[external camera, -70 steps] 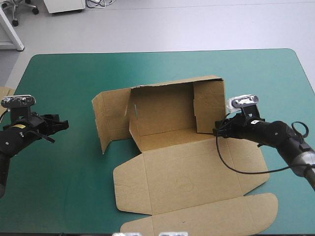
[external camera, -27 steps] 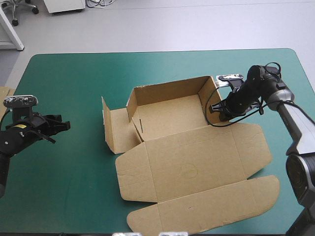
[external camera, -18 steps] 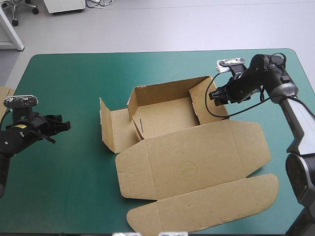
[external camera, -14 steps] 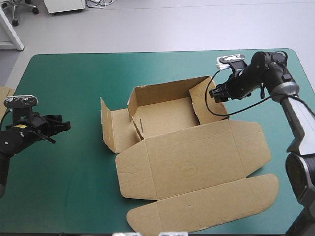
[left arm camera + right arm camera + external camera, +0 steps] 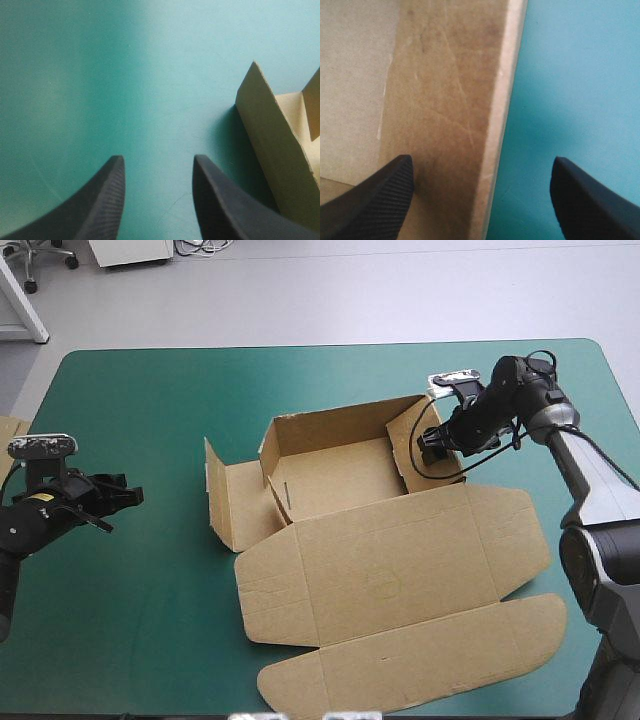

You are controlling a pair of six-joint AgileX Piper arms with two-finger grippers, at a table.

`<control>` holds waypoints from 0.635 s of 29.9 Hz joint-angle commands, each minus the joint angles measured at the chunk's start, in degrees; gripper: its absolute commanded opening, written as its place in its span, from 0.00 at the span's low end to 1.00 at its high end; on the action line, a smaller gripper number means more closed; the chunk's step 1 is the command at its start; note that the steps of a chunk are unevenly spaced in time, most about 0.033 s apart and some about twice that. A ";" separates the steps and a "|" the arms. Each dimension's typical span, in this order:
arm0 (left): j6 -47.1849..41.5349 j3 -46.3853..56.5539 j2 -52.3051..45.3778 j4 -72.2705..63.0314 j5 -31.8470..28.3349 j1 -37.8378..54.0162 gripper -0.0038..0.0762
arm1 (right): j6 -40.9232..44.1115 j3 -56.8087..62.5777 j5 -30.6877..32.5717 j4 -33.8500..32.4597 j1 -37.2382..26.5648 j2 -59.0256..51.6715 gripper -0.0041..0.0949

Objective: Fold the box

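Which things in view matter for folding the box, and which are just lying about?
For the job:
- box, walls partly raised, lid flat
- right gripper, open astride the box's right wall
- left gripper, open, apart from the box

Lying about:
- edge of more brown board at the table's left edge

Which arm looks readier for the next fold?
Probably right: the right gripper is open astride a side wall of the box; the left gripper is open over the teal-green cover, apart from it.
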 commanded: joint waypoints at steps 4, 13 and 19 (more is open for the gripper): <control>-0.04 -1.45 -0.83 -1.74 -2.60 -0.42 0.44 | -0.75 -1.71 -2.76 -1.01 1.70 -1.05 0.76; 0.07 -1.45 -0.83 -2.00 -2.71 -0.42 0.44 | 8.86 -1.94 -4.31 -13.97 5.76 0.55 0.43; 0.82 -1.45 -0.83 -2.33 -2.71 -1.71 0.44 | 8.08 -3.93 -4.20 -12.87 5.79 0.55 0.02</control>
